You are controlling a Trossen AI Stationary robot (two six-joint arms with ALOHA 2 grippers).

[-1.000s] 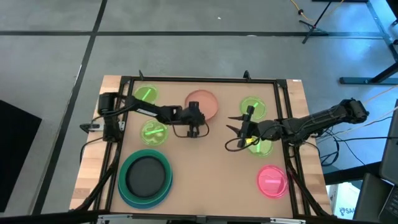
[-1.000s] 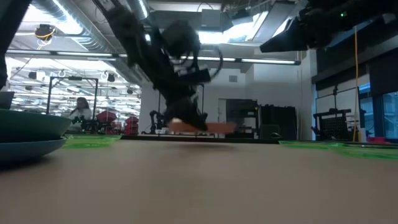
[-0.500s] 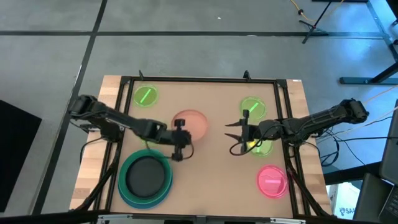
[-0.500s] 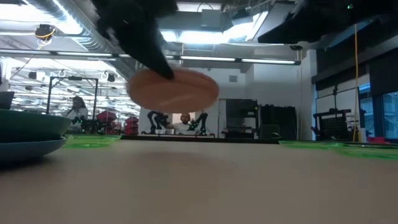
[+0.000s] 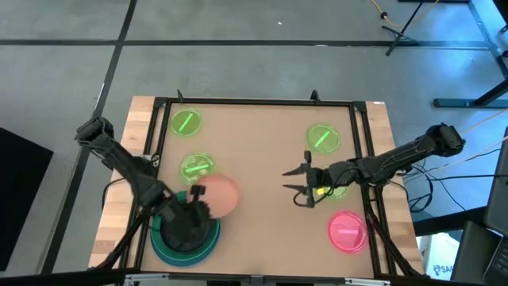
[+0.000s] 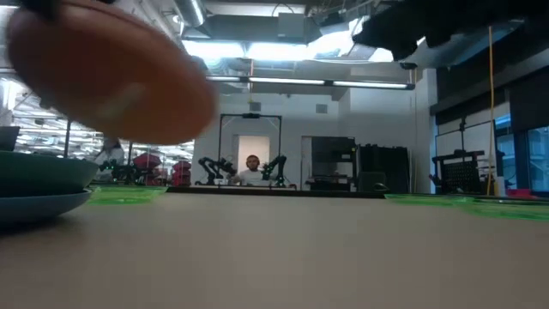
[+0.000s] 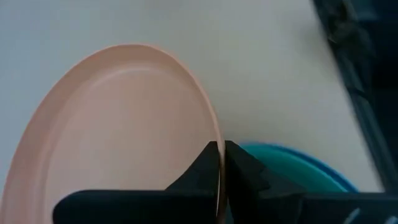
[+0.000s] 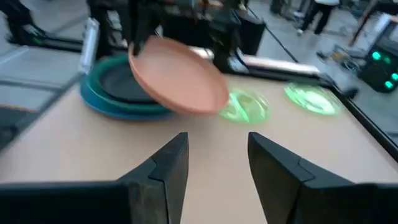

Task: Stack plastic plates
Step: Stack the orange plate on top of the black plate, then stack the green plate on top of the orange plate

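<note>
My left gripper (image 5: 199, 206) is shut on the peach plate (image 5: 220, 195), which it carries in the air at the table's near left. The plate hangs just beside the stack: a black plate (image 5: 181, 228) in a teal plate (image 5: 208, 233) on a blue one (image 8: 106, 99). My right gripper (image 5: 297, 187) hovers open right of the table's middle, partly over a green plate (image 5: 336, 190). More green plates lie flat at the far left (image 5: 185, 121), the left (image 5: 196, 167) and the far right (image 5: 321, 137). A pink plate (image 5: 347, 230) lies at the near right. My left gripper pinches the peach plate's rim (image 7: 214, 134) between its two fingers, one on the upper face and one on the underside. The fingers slant down from the table's left. The plate is lifted clear of the table and tilted (image 6: 111, 77).
A black frame (image 5: 254, 102) runs around the table top. The middle of the table (image 5: 254, 159) is bare board. Beyond the far edge the low view shows a room with a person (image 6: 252, 167) and other robot arms.
My left gripper has swung from the far middle of the table toward the near left, rising with the peach plate, which now hangs tilted next to the stack. My right gripper has drifted slightly toward the near edge and turned a little, still open.
</note>
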